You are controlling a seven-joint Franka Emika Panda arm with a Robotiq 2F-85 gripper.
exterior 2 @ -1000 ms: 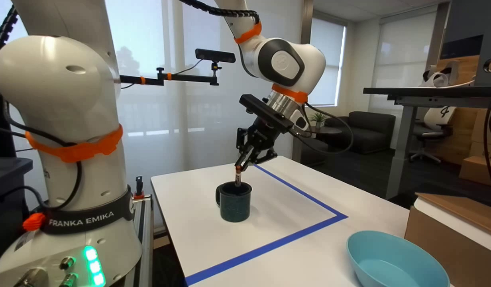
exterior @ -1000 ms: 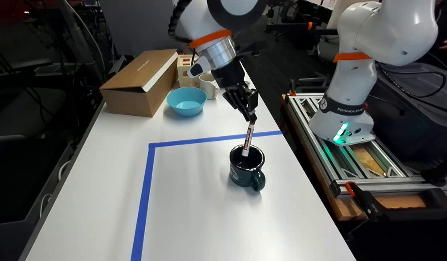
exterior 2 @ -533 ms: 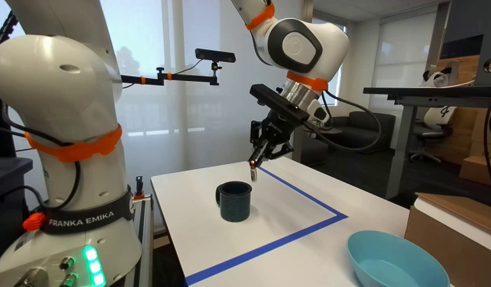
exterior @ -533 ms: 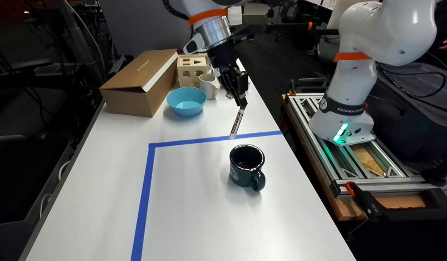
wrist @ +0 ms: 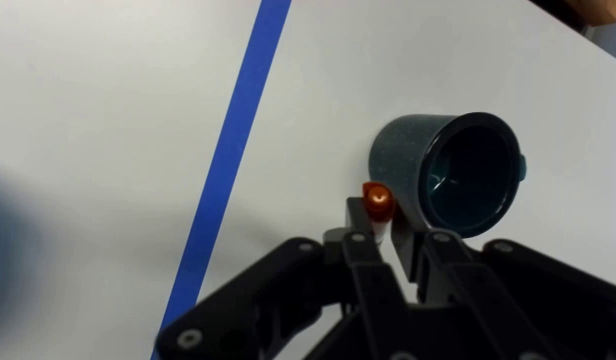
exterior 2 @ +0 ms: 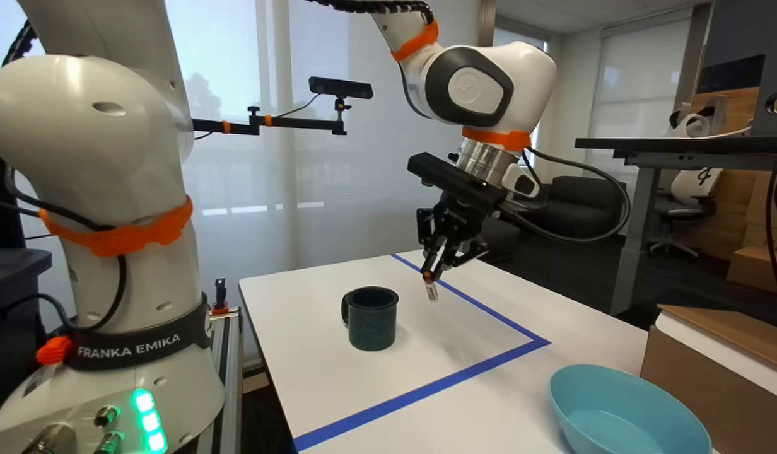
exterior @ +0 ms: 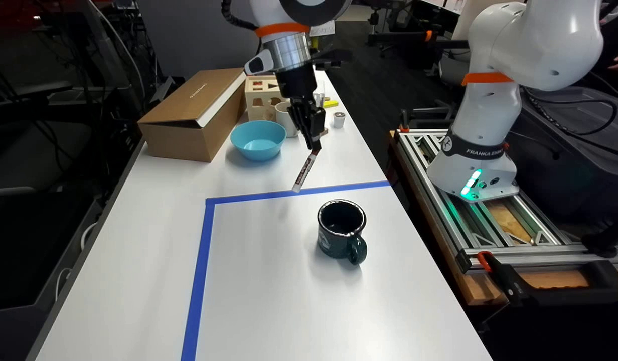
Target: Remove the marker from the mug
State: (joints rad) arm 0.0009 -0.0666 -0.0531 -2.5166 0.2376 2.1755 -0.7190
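Above the white surface (exterior: 269, 281), the claw (wrist: 379, 217) is clamped on the marker (exterior: 305, 172), holding it near its orange-red end. The wrist view shows that end between the two fingertips (wrist: 357, 212). The marker hangs tilted in the air, its pale lower end downward; in both exterior views it is outside the mug (exterior: 334, 243) and apart from it. Dark teal and glossy, the mug stands upright on the surface with its handle (exterior: 358, 250) out to one side. Blue tape (exterior: 201, 260) runs across the surface in an L, and the mug stands within its angle. Seen in an exterior view, the lower end of the marker shows in front of that tape. Past the tape are a light-blue bowl (exterior: 259, 138), a brown cardboard box (exterior: 171, 143) and a pale wooden box (exterior: 264, 94) with cut-out holes. Behind the claw in an exterior view, a cream-coloured cup (exterior: 283, 120) is partly hidden.
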